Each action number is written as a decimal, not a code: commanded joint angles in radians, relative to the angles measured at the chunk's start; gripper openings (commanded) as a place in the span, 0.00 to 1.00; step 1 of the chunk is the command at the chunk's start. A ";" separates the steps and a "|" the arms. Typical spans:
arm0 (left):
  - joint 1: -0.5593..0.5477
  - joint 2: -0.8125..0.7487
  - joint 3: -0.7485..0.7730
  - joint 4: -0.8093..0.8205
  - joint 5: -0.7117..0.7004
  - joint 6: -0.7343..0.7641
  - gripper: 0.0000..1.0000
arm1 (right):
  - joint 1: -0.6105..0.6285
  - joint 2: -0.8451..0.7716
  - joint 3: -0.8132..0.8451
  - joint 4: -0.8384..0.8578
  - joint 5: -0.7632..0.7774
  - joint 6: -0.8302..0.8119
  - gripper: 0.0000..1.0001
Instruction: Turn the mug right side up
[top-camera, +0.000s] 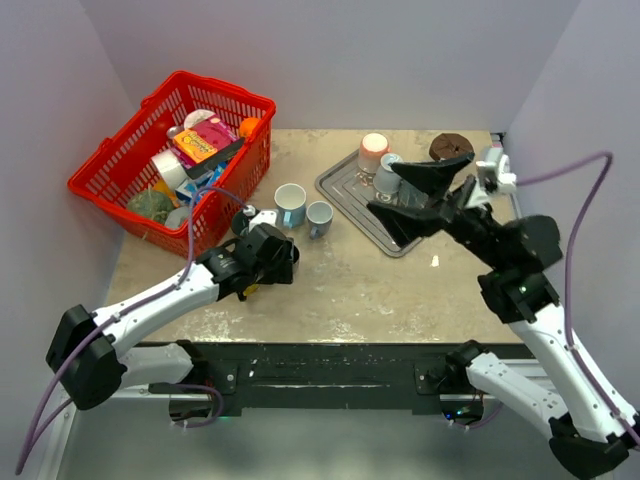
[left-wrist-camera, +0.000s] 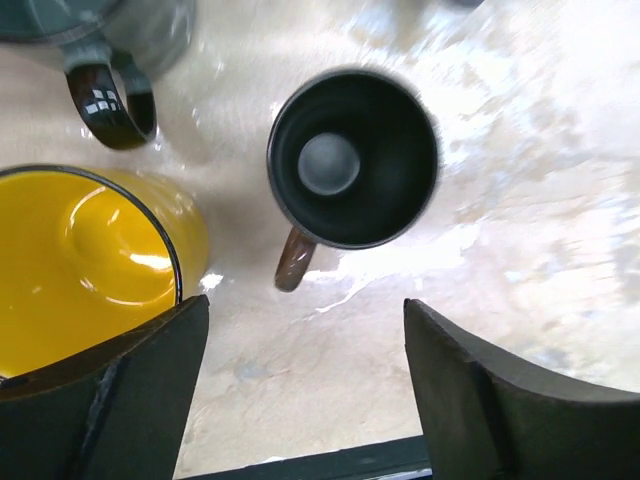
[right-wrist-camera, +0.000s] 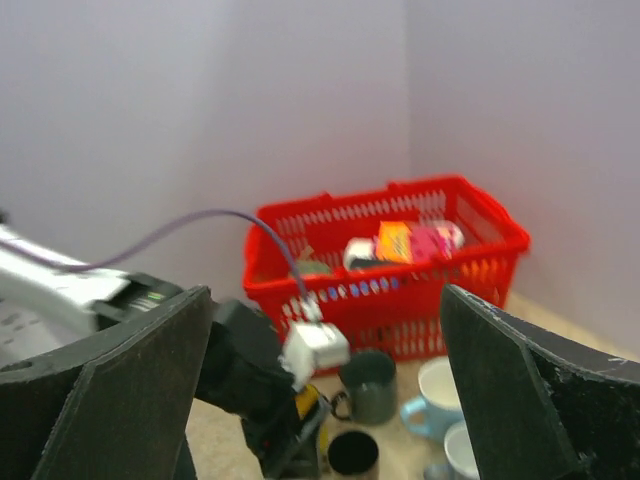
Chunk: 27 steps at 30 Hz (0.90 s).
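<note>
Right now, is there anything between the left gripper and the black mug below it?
Nothing visible. The left gripper hangs open above the black mug, which stands mouth up on the table, with nothing between them. The yellow mug stands beside the black one, apart from it and out of the path.

— Which way is the dark mug (left-wrist-camera: 352, 160) sitting?
— Right side up. Its mouth faces the ceiling and the round rim is level. You can look straight down to a pale grey circle at the bottom.
— What colour is it?
— Black inside, with a thin glossy rim and a brown handle sticking out sideways from the wall.
— Where is it?
— Standing on its base on the mottled beige tabletop (left-wrist-camera: 520, 150). A yellow mug (left-wrist-camera: 90, 260) is just beside it on the handle's side, with a gap between them. From across the table it shows as a small black-mouthed cup, also upright.
</note>
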 joint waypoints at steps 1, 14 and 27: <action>-0.002 -0.084 0.080 0.038 -0.008 0.023 0.85 | 0.001 0.105 0.010 -0.245 0.381 0.009 0.99; -0.002 -0.266 0.021 0.253 0.030 0.135 0.91 | -0.269 0.521 0.171 -0.431 0.591 -0.298 0.99; -0.002 -0.253 0.005 0.308 0.073 0.174 0.92 | -0.516 0.886 0.427 -0.682 0.137 -0.849 0.99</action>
